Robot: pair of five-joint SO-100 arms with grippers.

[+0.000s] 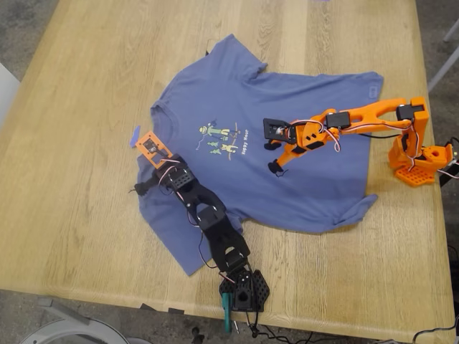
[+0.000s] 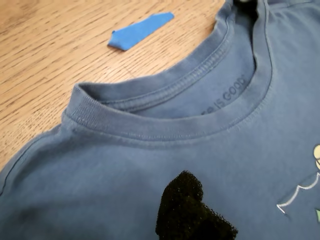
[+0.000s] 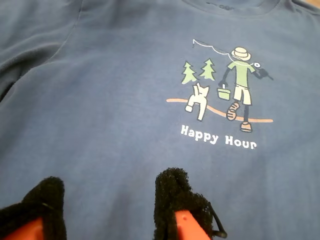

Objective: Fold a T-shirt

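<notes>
The periwinkle-blue T-shirt [image 1: 323, 186] lies spread flat, print up, on the wooden table, its collar [image 2: 165, 127] toward the exterior view's left and its hem toward the right. My first gripper [image 1: 145, 165], on the black arm, is open at the collar, and one black padded fingertip [image 2: 185, 202] rests on the cloth just below the neckband. My second gripper [image 3: 107, 200], on the orange arm [image 1: 358, 115], hovers open over the chest beside the cartoon print [image 3: 225, 95]. Nothing is between its pads.
A small scrap of blue tape [image 2: 140, 31] lies on the bare wood [image 1: 86, 215] just beyond the collar. The orange arm's base [image 1: 416, 161] stands at the exterior view's right edge of the table, the black arm's base [image 1: 244, 290] at the front edge.
</notes>
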